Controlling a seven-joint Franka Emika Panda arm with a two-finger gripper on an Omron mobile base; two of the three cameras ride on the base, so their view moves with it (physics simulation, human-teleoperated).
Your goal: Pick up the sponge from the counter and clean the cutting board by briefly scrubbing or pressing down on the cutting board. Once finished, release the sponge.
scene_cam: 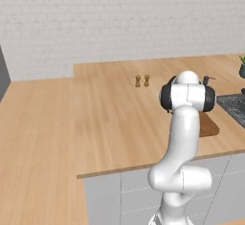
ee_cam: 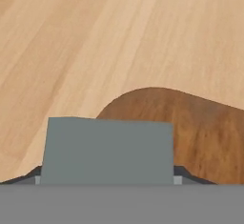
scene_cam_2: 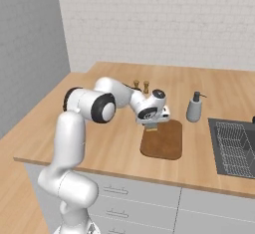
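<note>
The dark-brown cutting board (scene_cam_2: 163, 141) lies on the light wood counter (scene_cam_2: 99, 128), left of the sink. My gripper (scene_cam_2: 151, 122) hangs low over the board's far left corner, shut on the sponge (scene_cam_2: 152, 127). In the hand view the sponge's grey top (ee_cam: 107, 151) spans the gap between my two dark fingertips (ee_cam: 28, 176), sitting at the rounded corner of the cutting board (ee_cam: 200, 123), with the counter (ee_cam: 95, 37) beyond. In the left base view my own arm hides the gripper, and one corner of the cutting board (scene_cam: 209, 126) shows.
A grey soap dispenser (scene_cam_2: 194, 107) stands just right of the board's far end. Two small wooden shakers (scene_cam_2: 141, 85) stand behind the gripper. The sink with a wire rack (scene_cam_2: 234, 148) is at the right. A white brick wall runs behind the counter.
</note>
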